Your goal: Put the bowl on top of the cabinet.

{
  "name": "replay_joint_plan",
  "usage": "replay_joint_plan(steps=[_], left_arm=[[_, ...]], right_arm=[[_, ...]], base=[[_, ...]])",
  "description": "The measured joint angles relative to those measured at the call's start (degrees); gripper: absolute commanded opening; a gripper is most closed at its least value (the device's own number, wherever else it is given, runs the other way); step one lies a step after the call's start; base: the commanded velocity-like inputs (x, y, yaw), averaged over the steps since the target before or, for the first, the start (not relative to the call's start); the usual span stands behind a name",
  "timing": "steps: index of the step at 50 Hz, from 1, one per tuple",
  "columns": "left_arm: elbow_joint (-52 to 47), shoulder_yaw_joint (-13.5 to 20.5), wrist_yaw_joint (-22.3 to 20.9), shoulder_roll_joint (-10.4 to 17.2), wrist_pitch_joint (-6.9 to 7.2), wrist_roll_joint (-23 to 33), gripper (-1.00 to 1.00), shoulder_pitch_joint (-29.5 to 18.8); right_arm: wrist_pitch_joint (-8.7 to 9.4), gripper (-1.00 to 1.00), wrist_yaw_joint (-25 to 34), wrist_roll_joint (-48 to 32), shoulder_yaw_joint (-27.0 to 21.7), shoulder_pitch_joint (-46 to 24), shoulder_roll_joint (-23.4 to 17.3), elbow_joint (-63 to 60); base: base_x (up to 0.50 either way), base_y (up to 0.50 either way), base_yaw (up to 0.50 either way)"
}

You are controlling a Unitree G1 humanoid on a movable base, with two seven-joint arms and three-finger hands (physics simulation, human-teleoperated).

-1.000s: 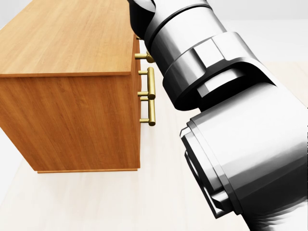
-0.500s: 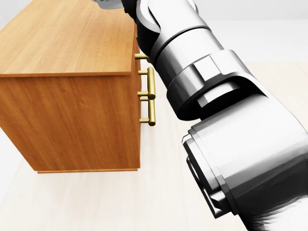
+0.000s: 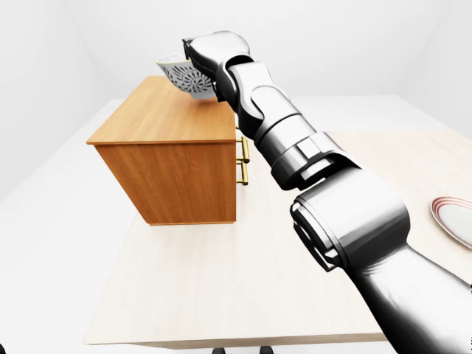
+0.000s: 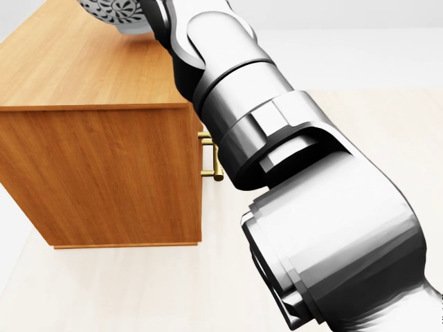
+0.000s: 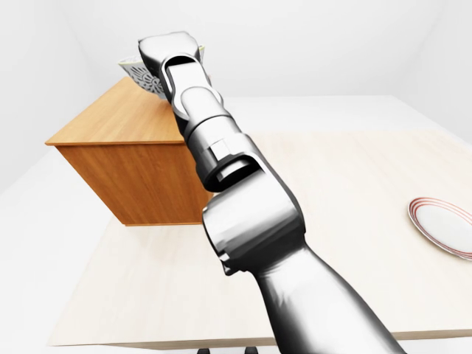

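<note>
Hanging tilted over the far end of the cabinet [image 3: 169, 122] top, the bowl [image 3: 179, 76] sits at the upper left of the left-eye view, against the right hand [image 3: 206, 53]. Its patterned grey-and-white outer wall faces the camera. Its rim is lifted toward the view's upper left and its base turned down toward the lower right, so the axis through its mouth leans left rather than standing upright. Whether the base touches the wood cannot be told.

The right arm [image 3: 324, 184] enters from the lower right corner and stretches nearly straight up and leftward, crossing the cabinet's right edge, with the wrist bent over at the bowl. The wrist housing hides the fingers, so it cannot be told whether they are clamped round the bowl or spread.

Brass handles [image 3: 244, 158] show on the cabinet's right face, partly behind the arm. The cabinet stands on a pale table [image 3: 221, 280]. A red-rimmed plate [image 3: 453, 217] lies well apart at the view's right edge.
</note>
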Motion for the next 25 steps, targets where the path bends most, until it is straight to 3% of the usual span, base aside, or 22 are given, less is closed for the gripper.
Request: replay_joint_plan(steps=[25], left_arm=[[-0.05, 0.17, 0.23, 0.18, 0.0, -0.44, 1.0, 0.05]], right_arm=[[-0.72, -1.0, -0.11, 1.65, 0.3, 0.12, 0.92, -0.13]], base=[[0.0, 0.0, 0.0]])
